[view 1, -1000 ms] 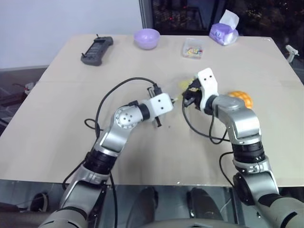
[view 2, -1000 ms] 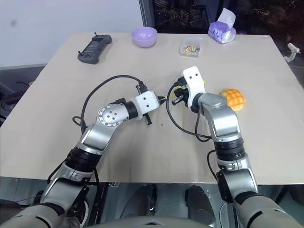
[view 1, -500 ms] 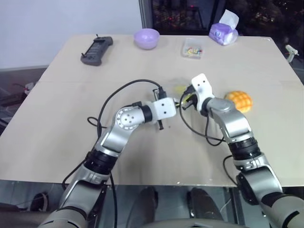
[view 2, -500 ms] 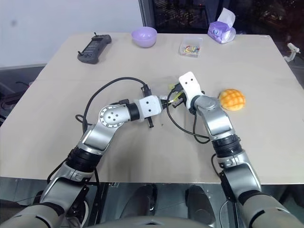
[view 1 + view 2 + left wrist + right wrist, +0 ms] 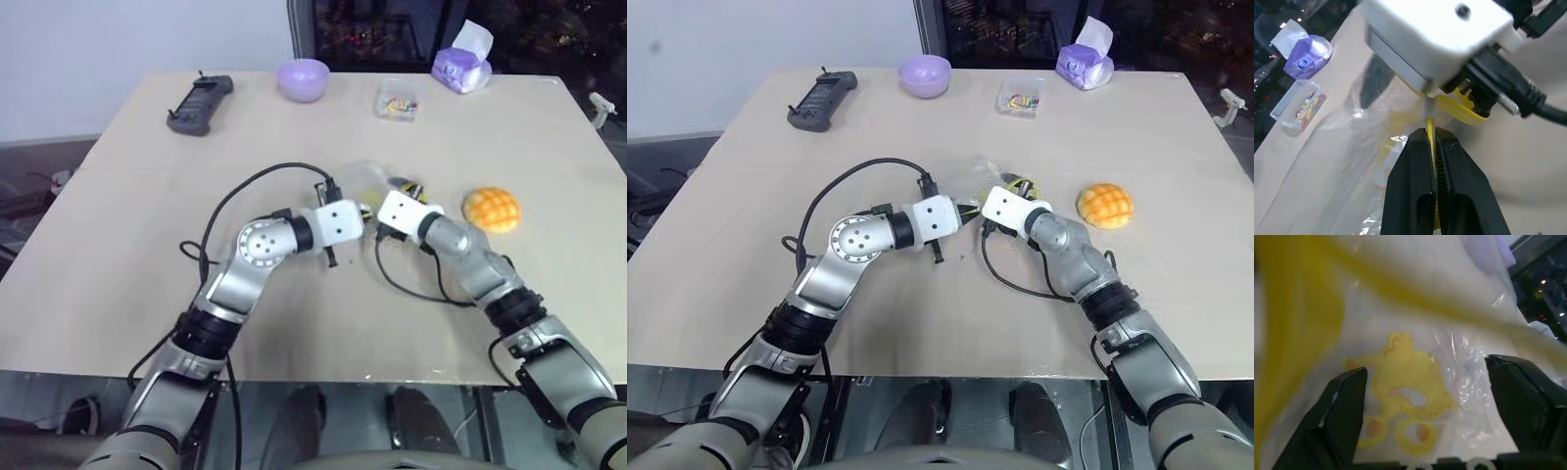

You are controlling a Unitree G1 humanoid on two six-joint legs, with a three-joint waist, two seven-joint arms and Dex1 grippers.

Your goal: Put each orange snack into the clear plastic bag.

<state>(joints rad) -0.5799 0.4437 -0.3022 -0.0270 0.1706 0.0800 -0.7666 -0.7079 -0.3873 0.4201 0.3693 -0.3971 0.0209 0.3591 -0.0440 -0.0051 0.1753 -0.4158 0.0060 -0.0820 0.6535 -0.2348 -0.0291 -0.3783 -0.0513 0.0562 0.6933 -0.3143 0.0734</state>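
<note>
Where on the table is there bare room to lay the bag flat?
Free: the table between the remote and the left arm, and the near right corner below the snack. Crowded: mid-table, where the left gripper pinches the bag and the right gripper is open, and the far edge with bowl, box and tissues.

Well beyond the jaws, along the far edge of the beige table (image 5: 118, 245), sit 4 things. A black handheld remote (image 5: 200, 103) lies farthest to the left. A lilac bowl (image 5: 302, 78) stands upright beside it. A small clear box (image 5: 397, 100) with colourful bits lies almost straight ahead of the jaws. A purple tissue pack (image 5: 461, 65), 1 white tissue sticking up, sits farthest right.
</note>
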